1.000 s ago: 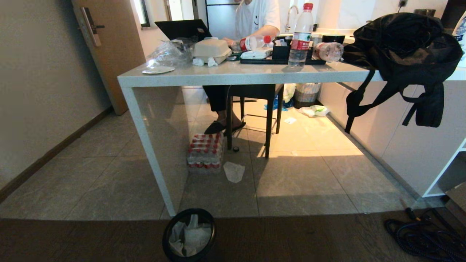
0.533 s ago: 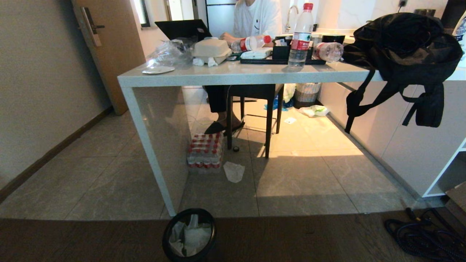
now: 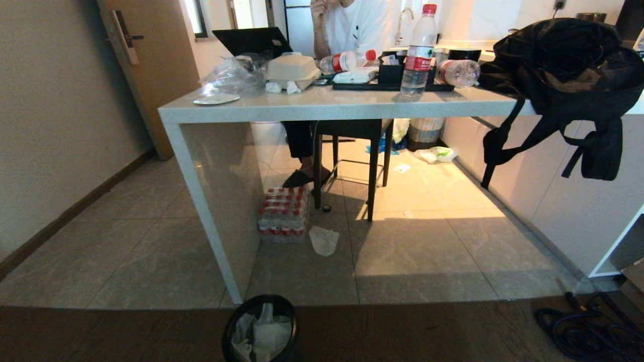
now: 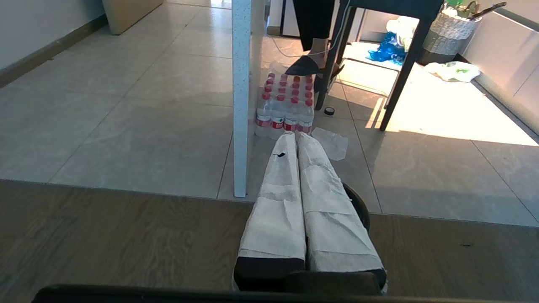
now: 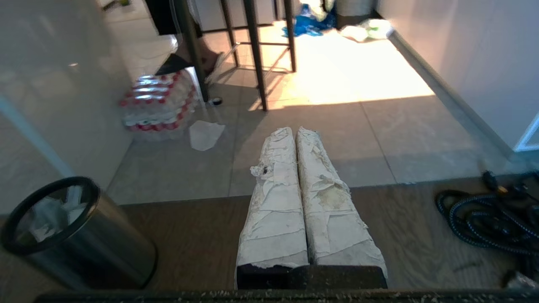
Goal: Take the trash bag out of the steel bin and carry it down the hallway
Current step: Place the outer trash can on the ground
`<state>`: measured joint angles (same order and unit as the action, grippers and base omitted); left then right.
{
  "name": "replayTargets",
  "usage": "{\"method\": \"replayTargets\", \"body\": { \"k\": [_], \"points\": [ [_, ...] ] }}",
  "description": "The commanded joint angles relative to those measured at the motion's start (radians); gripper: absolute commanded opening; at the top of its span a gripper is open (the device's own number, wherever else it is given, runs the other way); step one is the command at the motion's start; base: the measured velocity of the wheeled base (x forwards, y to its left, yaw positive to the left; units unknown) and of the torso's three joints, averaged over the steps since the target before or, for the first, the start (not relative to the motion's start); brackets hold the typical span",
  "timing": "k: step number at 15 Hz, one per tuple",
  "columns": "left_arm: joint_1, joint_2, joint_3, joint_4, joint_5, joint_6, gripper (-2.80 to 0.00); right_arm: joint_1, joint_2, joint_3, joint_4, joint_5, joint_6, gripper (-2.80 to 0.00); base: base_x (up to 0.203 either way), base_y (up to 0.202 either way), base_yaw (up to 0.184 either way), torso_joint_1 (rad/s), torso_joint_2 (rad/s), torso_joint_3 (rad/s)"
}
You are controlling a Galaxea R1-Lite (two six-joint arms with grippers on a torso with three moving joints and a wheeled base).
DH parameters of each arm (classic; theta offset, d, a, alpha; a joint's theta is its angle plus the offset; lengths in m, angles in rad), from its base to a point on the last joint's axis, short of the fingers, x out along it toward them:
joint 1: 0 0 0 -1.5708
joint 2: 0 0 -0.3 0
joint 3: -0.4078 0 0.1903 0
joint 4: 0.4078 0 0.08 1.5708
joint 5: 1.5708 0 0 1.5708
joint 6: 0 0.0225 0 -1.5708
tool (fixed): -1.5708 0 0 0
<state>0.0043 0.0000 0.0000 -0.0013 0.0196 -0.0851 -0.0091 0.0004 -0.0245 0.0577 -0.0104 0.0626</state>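
Lining the steel bin (image 3: 227, 329): the trash bag (image 3: 261, 334), thin, white and crumpled, loosely bunched inside the dark mouth
Bin's look: round, black rim, brushed metal wall in the right wrist view (image 5: 97, 248)
Bin's place: on the dark wood floor, at the foot of the counter (image 3: 327, 105), just before its left end panel
Bin's axis: upright, long axis vertical, mouth facing up
Bag's direction: a loose peak of plastic sticks up toward the rim; the rest sags inward
Left pincer (image 4: 298, 139): fully closed, taped fingers pressed together, gripping nothing, held above the bin, whose rim (image 4: 360, 206) peeks out beside it, pointing toward the counter's end panel
Right pincer (image 5: 294, 131): fully closed too, empty, out over the wood floor before the counter, to the right of the bin
Under the counter: a pack of water bottles (image 3: 282, 213), a flat white wrapper scrap (image 3: 323, 240) beside it, a black chair (image 3: 352, 151)
Behind the counter: a person (image 3: 352, 25) seated
On the counter: bottles, a takeaway box (image 3: 293, 68), a black backpack (image 3: 563, 65) hanging over its right end
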Motion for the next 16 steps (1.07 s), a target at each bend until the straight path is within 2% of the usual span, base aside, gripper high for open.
{"method": "replayTargets", "body": {
  "k": [1, 8, 16],
  "points": [
    [0.000, 0.000, 0.002, 0.000, 0.000, -0.001, -2.80, 0.000, -0.002, 0.000, 0.001, 0.000, 0.000, -2.80, 0.000, 0.000, 0.000, 0.000, 0.00, 0.000],
    [0.000, 0.000, 0.002, -0.002, 0.003, -0.005, -2.80, 0.000, -0.002, 0.000, 0.001, 0.000, 0.000, -2.80, 0.000, 0.000, 0.000, 0.000, 0.00, -0.004],
    [0.000, 0.000, 0.002, -0.003, 0.003, -0.007, -2.80, 0.000, -0.002, 0.000, 0.001, 0.000, 0.000, -2.80, 0.000, 0.000, 0.000, 0.002, 0.00, -0.168]
  ]
}}
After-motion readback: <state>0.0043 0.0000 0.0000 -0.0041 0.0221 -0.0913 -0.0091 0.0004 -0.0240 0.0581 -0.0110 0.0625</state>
